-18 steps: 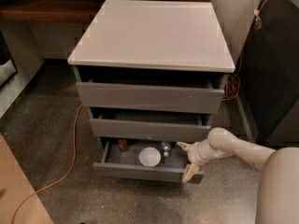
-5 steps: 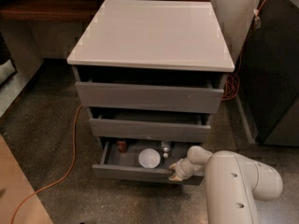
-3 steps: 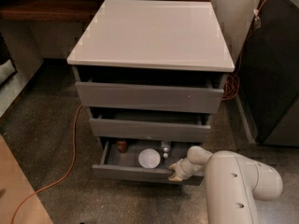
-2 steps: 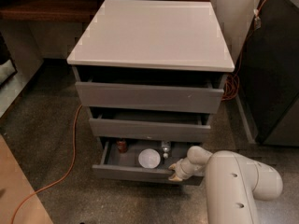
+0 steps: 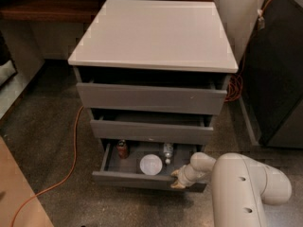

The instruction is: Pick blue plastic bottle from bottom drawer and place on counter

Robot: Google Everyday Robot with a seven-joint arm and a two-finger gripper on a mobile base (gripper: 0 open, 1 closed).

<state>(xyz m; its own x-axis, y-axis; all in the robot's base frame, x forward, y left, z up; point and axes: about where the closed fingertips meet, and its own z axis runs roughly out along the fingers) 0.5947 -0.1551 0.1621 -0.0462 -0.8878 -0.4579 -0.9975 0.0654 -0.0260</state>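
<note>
As you read the scene from left to right, you had these items before you: an orange cable [image 5: 75, 150] trailing across the speckled floor; a dark brown wooden shelf [image 5: 47, 7] at upper left, behind the cabinet; the counter [image 5: 156, 32], glossy white, capping the grey cabinet; a top drawer [image 5: 151, 98] and a middle drawer [image 5: 151, 131], each pulled out a little; the bottom drawer [image 5: 135, 178], pulled out farthest. Contents of that drawer, in order: one red soda can [image 5: 122, 149], upright at the back left; one white round bowl [image 5: 151, 164], near the front centre; the blue plastic bottle [image 5: 167, 152], just right of the bowl and toward the back, attitude not discernible. The gripper [image 5: 179, 178] sat at the drawer's front right corner, by the front panel, apart from the bottle; it stood about half open. The cream arm [image 5: 246, 193] filled the lower right, and a black cabinet [image 5: 279, 70] stood at far right.
</note>
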